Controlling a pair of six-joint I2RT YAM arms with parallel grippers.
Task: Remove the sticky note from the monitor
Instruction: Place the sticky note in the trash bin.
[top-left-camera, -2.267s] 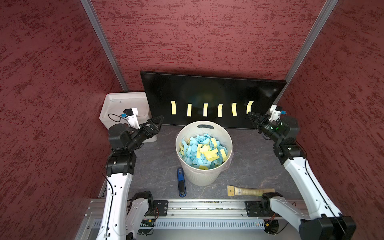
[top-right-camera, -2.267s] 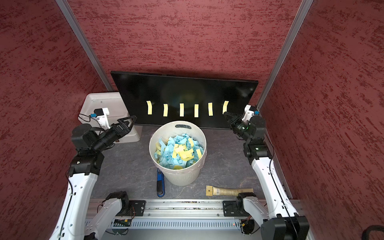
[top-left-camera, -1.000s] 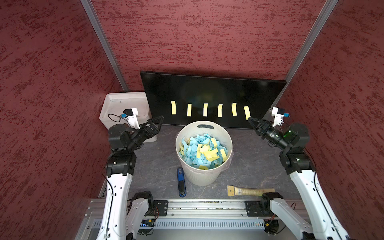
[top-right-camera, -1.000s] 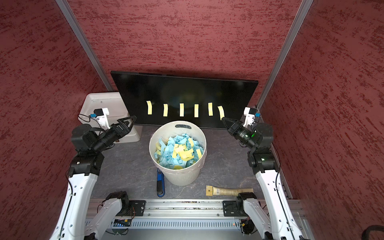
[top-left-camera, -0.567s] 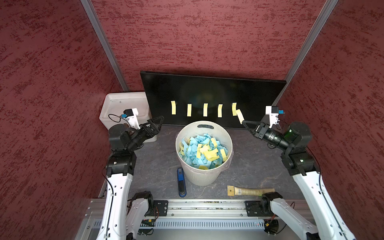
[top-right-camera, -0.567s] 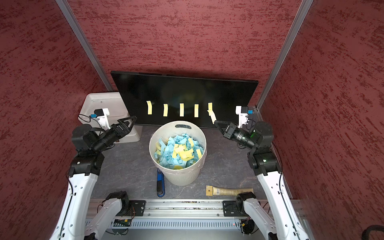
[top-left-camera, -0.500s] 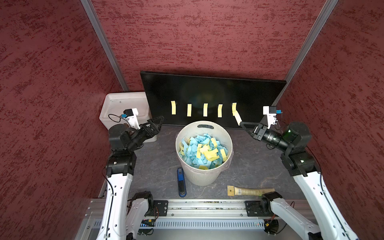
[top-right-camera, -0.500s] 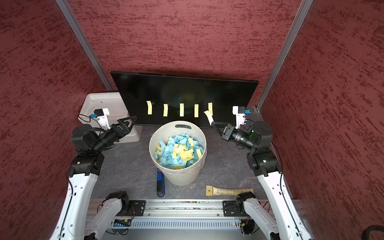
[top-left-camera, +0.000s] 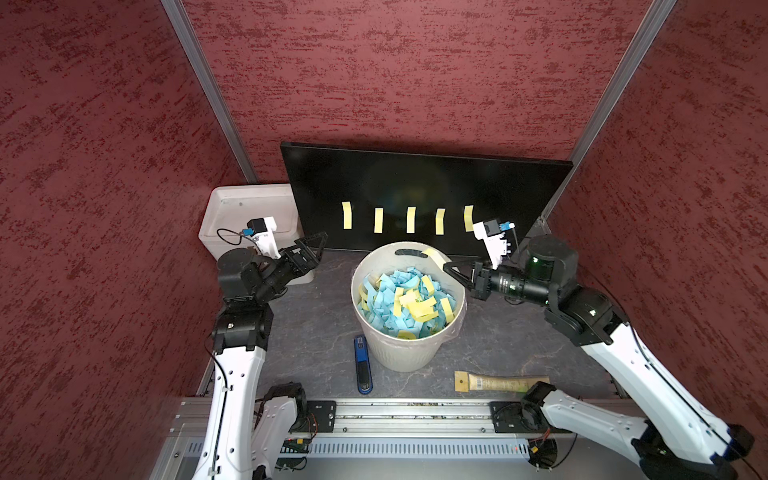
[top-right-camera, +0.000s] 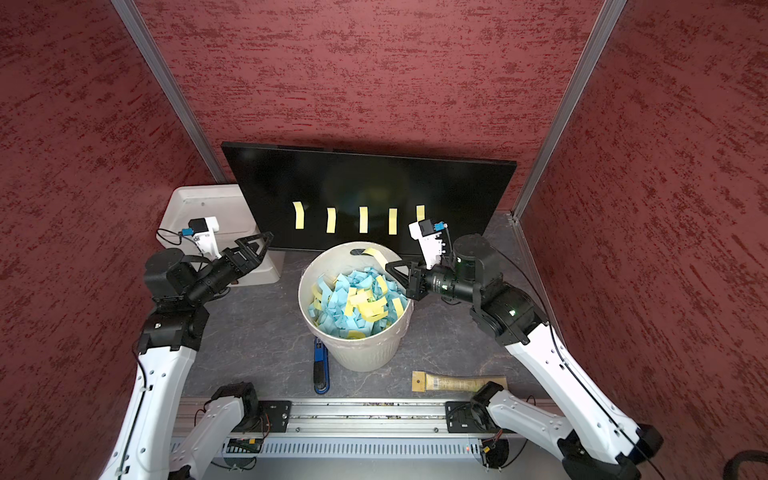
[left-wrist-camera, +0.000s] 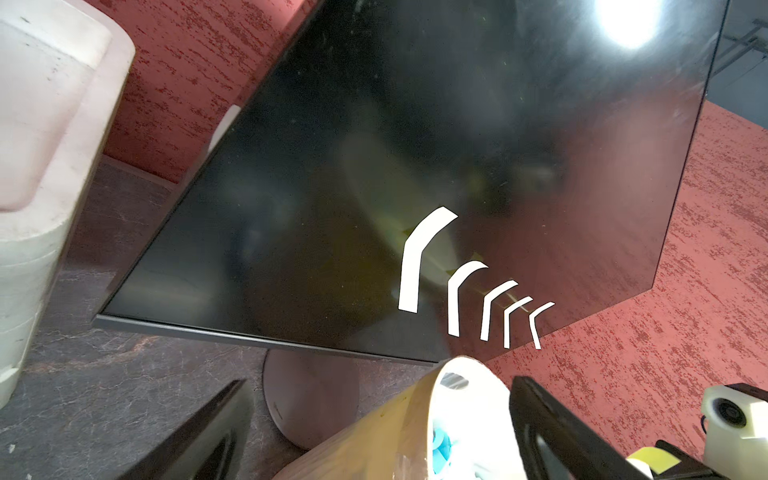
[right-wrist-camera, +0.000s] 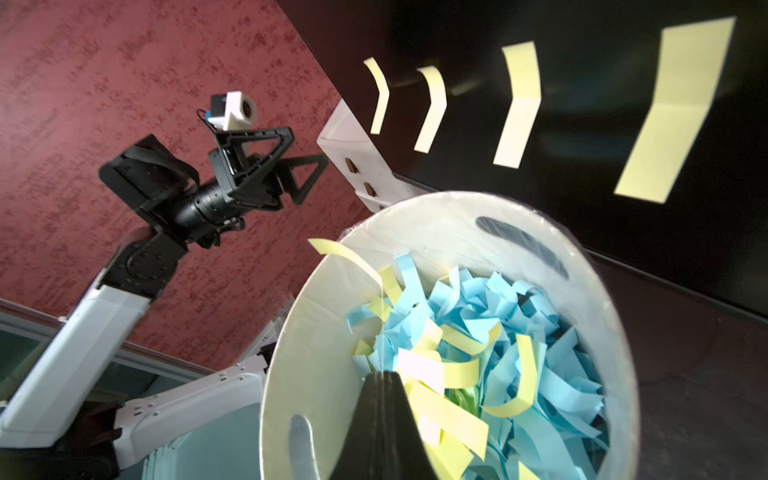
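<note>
We find the right claw (top-left-camera: 446, 267) clenched on a yellow sticky note (top-left-camera: 432, 254), clear of the monitor (top-left-camera: 415, 183) and above the far rim of the bucket (top-left-camera: 399, 353). In our judgement it should let go only once the strip hangs inside the rim, lest the tacky edge cling to a jaw. The left claw (top-left-camera: 313, 253) stands released, idle.

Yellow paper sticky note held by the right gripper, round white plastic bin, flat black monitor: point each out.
yellow paper sticky note (top-left-camera: 434, 255): a top view, curled middle.
round white plastic bin (top-left-camera: 405, 353): a top view, front wall.
flat black monitor (top-left-camera: 415, 183): a top view, bare screen.
</note>
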